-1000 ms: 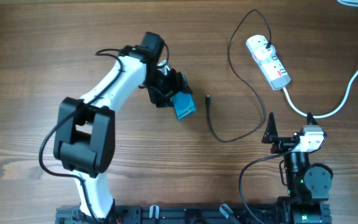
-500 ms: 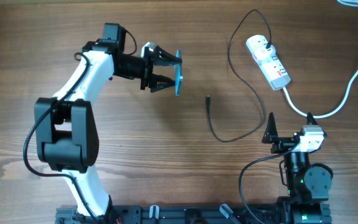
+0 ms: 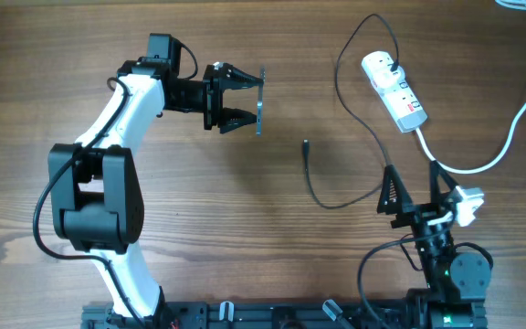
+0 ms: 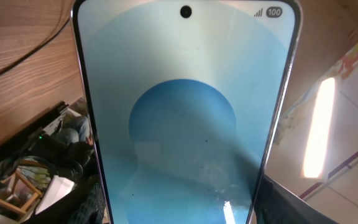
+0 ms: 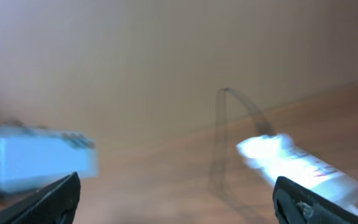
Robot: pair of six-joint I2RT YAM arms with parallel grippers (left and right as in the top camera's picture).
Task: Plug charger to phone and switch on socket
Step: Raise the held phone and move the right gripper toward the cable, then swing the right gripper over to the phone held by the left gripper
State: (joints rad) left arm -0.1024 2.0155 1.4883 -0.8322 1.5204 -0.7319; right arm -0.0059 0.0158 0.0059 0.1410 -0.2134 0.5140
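Overhead, the left gripper [image 3: 243, 100] is clamped on the phone [image 3: 259, 102], held edge-on above the worktop [image 3: 208, 228]. The right gripper [image 3: 415, 188] gapes wide, empty. The charger [image 3: 306, 147] lies between them. It is probably light and floppy, so pinch just behind its stiff plug tip.

There is one phone [image 3: 259, 100], one white power strip [image 3: 394, 90] and one thin black charger cable [image 3: 308, 160], all at one wooden table [image 3: 245, 238]. Grippers number two (one left gripper [image 3: 249, 100], one right gripper [image 3: 415, 187]).
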